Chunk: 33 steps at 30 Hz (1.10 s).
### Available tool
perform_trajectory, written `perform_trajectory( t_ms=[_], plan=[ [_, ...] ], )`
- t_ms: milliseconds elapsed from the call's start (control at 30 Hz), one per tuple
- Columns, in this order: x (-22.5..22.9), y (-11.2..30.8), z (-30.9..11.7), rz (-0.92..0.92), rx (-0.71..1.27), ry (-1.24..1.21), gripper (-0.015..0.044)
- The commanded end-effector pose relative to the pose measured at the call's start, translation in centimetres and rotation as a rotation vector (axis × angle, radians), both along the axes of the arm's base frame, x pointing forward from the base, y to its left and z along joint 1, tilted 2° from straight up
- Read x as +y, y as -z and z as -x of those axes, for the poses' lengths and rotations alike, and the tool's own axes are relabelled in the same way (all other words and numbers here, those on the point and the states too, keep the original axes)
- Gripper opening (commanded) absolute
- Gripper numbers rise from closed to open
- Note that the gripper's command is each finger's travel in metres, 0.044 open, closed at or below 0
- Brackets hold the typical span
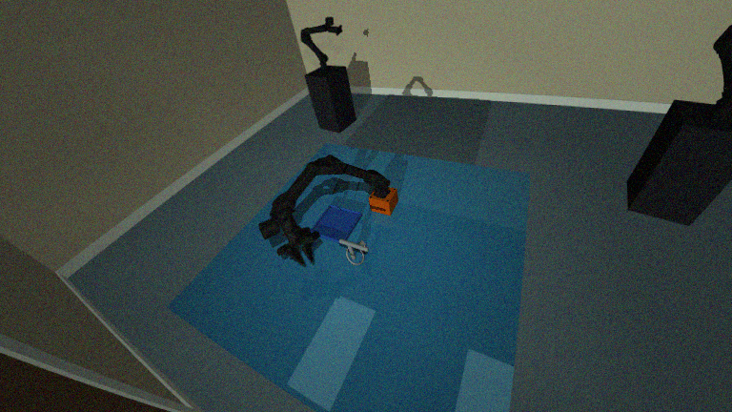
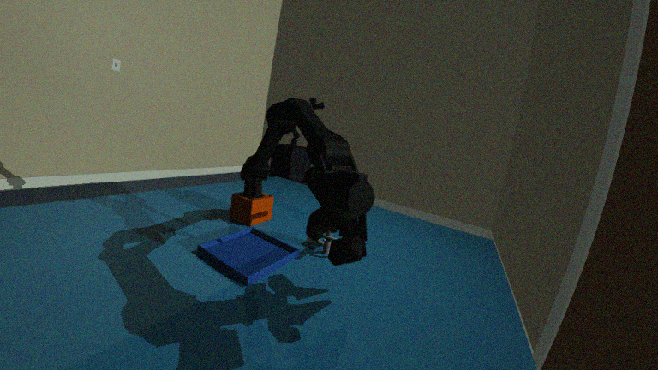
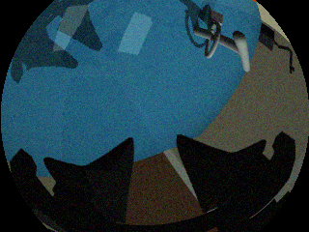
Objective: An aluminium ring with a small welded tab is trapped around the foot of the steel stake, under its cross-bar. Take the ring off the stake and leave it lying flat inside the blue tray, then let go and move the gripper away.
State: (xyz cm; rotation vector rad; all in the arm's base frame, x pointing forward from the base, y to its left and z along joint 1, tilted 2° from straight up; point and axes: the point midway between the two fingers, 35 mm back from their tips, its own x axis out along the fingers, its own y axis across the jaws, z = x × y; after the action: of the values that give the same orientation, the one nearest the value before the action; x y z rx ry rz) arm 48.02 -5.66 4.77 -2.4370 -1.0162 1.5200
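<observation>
The steel stake (image 1: 353, 246) (image 2: 326, 244) (image 3: 243, 55) stands on the blue mat with its cross-bar on top. The thin grey ring (image 1: 355, 263) (image 3: 218, 41) is around the stake's post, below the cross-bar; its welded tab is too small to make out. The empty blue tray (image 1: 338, 221) (image 2: 247, 253) lies beside the stake, towards the arm's base. My gripper (image 1: 309, 263) (image 3: 154, 141) is partly open and empty, above the mat to the left of the stake in the top view. In the exterior view the arm partly hides stake and ring.
The arm's orange base box (image 1: 383, 203) (image 2: 252, 208) stands just behind the tray. My arm arches over the tray's left side in the top view. Two dark pedestals (image 1: 330, 99) (image 1: 677, 164) with other arms stand farther off. Walls bound the floor.
</observation>
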Motion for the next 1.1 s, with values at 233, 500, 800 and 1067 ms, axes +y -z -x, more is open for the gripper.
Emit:
perform_trajectory(
  t_ms=[233, 500, 800, 1067],
  plan=[
    [3.5, -0.6, 0.7, 0.137, -0.144, -0.212, 0.02],
    [6.1, -1.0, 1.4, 0.238, -0.257, -0.376, 0.02],
    [9.3, -1.3, 2.7, 0.352, -0.389, -0.575, 0.02],
    [12.0, -1.6, 4.1, 0.451, -0.507, -0.757, 0.02]
  ],
)
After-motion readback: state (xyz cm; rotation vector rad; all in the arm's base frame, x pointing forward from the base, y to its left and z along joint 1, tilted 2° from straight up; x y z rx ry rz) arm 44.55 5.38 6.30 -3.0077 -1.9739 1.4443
